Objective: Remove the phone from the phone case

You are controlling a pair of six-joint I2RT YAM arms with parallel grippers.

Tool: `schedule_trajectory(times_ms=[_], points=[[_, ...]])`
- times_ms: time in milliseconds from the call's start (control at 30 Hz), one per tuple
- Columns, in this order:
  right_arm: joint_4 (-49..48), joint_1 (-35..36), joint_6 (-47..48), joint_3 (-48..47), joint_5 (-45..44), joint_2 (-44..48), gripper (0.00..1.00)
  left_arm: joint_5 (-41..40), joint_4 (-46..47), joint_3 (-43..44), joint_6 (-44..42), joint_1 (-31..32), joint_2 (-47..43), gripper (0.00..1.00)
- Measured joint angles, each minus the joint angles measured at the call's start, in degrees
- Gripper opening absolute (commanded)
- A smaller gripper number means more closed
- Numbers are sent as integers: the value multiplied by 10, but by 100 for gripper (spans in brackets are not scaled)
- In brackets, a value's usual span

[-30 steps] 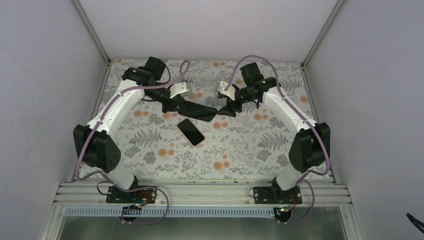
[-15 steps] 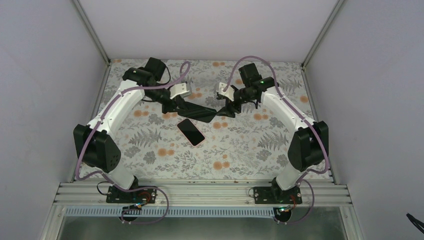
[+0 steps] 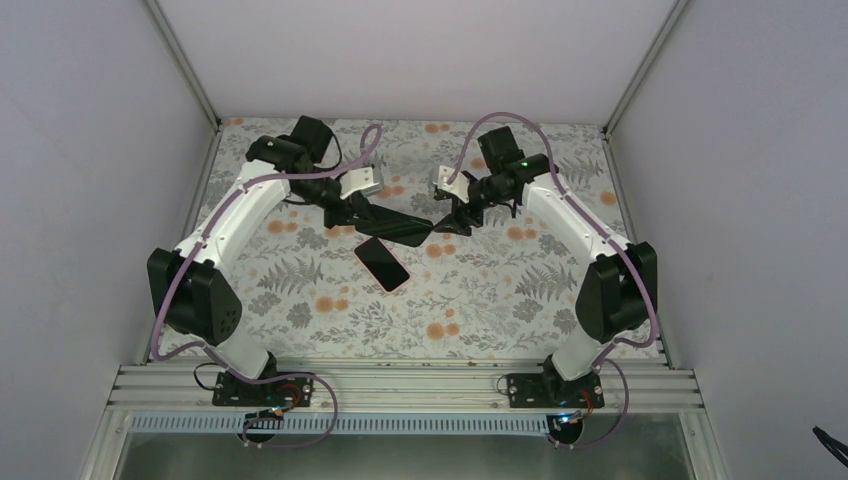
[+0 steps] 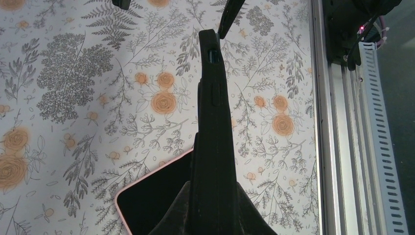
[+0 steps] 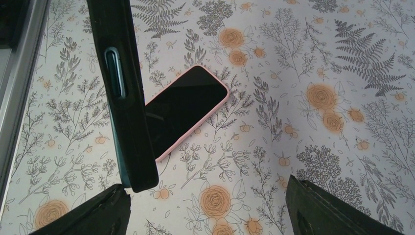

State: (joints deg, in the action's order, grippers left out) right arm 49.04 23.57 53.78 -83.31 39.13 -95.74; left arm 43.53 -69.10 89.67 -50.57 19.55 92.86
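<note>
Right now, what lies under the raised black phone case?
The phone, pink-edged, screen up, lies flat on the floral table below the phone case. The case hides one corner of it in both wrist views.

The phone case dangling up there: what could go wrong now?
The phone case hangs edge-on in the left hand, partly over the bare phone; if the grip slips, it could land on the screen. The right hand sits open by the case's tip and might knock it.

A lab robot cell: plain white walls (image 3: 90, 150), aluminium rail (image 3: 400, 385).
</note>
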Motion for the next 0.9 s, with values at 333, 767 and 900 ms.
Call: schedule_trajectory(times_ms=[333,767,900], points=[[1,0,0,0,0,-3,79,-1,0,0,0,1,0,2],[12,0,7,-11,-2,-19,79,-8,0,-11,-4,1,0,2],[13,0,9,-17,-3,-19,79,-8,0,-11,-5,1,0,2]])
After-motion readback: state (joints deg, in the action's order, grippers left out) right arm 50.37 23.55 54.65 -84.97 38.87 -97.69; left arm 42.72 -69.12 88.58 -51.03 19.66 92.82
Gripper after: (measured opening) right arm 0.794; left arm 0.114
